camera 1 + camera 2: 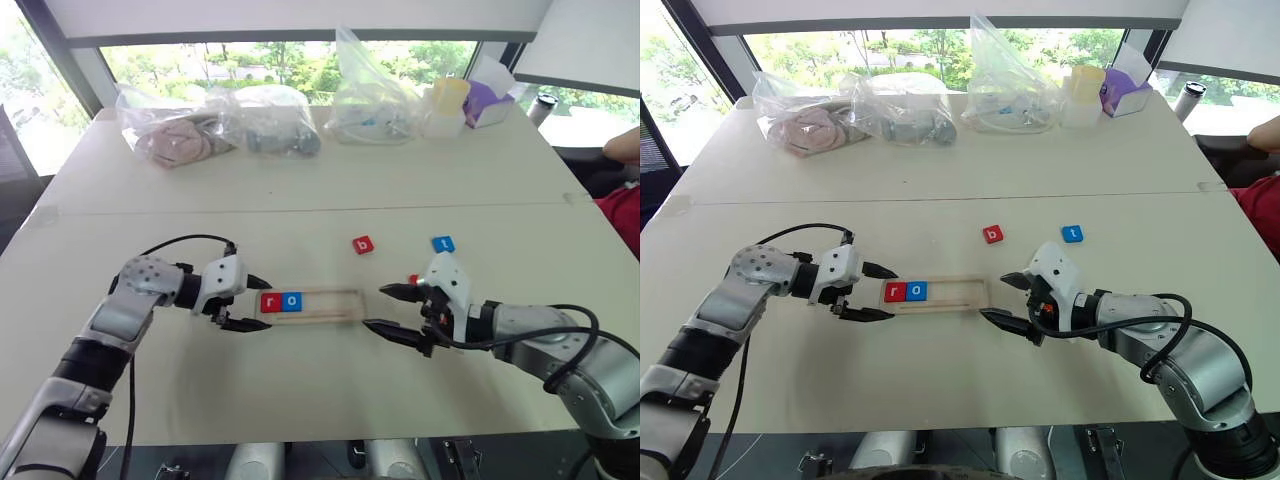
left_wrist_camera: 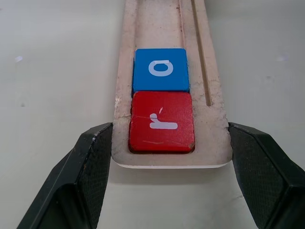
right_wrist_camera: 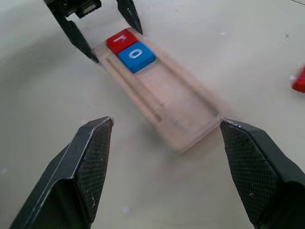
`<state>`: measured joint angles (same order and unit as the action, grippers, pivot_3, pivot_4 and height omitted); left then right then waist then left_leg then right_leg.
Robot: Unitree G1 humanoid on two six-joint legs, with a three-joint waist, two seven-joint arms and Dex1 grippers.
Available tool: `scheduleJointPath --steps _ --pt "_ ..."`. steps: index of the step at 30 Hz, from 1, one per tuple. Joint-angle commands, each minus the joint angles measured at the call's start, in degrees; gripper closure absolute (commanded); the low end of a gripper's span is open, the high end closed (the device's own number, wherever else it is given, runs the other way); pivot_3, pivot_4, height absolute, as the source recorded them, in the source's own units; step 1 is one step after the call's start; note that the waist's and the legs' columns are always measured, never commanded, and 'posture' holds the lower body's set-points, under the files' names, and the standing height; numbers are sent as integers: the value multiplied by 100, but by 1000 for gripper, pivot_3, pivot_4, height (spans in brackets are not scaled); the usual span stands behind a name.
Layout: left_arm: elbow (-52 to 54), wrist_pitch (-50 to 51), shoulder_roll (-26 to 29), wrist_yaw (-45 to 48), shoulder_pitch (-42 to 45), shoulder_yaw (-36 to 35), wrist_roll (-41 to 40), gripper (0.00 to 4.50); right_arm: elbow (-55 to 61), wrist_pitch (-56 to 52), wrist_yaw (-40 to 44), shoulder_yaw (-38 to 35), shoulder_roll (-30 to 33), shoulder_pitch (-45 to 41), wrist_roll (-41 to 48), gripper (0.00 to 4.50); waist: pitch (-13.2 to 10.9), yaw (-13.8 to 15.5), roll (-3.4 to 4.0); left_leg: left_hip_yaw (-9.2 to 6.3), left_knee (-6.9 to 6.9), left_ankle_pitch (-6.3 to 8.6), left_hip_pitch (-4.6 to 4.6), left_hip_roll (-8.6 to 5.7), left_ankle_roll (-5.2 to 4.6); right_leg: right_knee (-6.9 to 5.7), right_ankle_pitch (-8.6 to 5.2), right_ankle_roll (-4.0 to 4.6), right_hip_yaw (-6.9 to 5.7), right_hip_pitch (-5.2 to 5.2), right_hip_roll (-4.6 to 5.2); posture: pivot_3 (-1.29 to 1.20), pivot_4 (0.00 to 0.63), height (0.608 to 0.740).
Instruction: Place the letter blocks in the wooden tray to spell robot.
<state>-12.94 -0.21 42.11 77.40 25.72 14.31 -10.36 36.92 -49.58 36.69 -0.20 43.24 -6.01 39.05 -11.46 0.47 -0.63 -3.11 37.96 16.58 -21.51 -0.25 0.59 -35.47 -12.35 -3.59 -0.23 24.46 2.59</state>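
The left end effector [image 1: 243,303] has its two black fingers set against the two long sides of the long, shallow light-wood tray [image 1: 325,306] at its left end, clamped on the tray's width. Just inside that end lie the red square tile with a white r [image 1: 271,302] and, touching it, the blue square tile with a white o [image 1: 291,301]; the remaining slots are bare wood. The right end effector [image 1: 391,311] stands spread wide at the tray's opposite end, gripping nothing, fingers clear of the rim. Farther back on the pale bench [image 1: 300,215] lie the red tile marked b [image 1: 363,244] and the blue tile marked t [image 1: 443,243], apart from each other. Clear plastic bags [image 1: 215,125] sit along the far edge beneath bright windows [image 1: 280,62].
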Motion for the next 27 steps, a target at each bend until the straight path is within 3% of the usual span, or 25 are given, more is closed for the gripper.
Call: scheduleJointPath --steps 1,3,8,13,21,27 --pt "-487 -419 -162 152 243 137 242 870 341 3 -224 -97 -162 45 70 853 0 12 0 -2 0 0 1 0 -1 -3 0 0 0 0 -2 0 150 740" --pt "-551 -344 -217 206 269 128 221 22 427 -59 -327 -102 -209 100 84 853 1 19 0 -4 0 0 2 0 -1 -8 0 -1 0 0 -3 0 150 740" --pt "-330 -224 -256 44 147 53 246 22 550 -222 -747 -138 -467 58 159 853 1 10 0 -3 3 0 1 2 -1 -8 1 -2 1 0 1 0 150 740" --pt "67 66 17 -21 6 -207 104 22 -134 -56 -1762 302 -974 -640 -958 853 1 -8 -1 -3 6 0 4 3 -1 -13 1 -4 1 0 1 0 150 740" --pt "1376 2227 1195 165 -610 -1241 -1049 22 -1371 -922 -2864 516 -2302 -1748 -1472 853 -1 -152 -2 -14 0 -1 1 8 -1 -63 2 -10 5 29 -4 0 150 740" --pt "1985 3229 1322 -467 -486 -2029 -1646 22 -2271 -936 -3186 674 -2969 -2334 -1917 853 -2 -134 -2 -16 2 -1 2 8 -2 -67 -5 2 4 31 -5 0 150 740"
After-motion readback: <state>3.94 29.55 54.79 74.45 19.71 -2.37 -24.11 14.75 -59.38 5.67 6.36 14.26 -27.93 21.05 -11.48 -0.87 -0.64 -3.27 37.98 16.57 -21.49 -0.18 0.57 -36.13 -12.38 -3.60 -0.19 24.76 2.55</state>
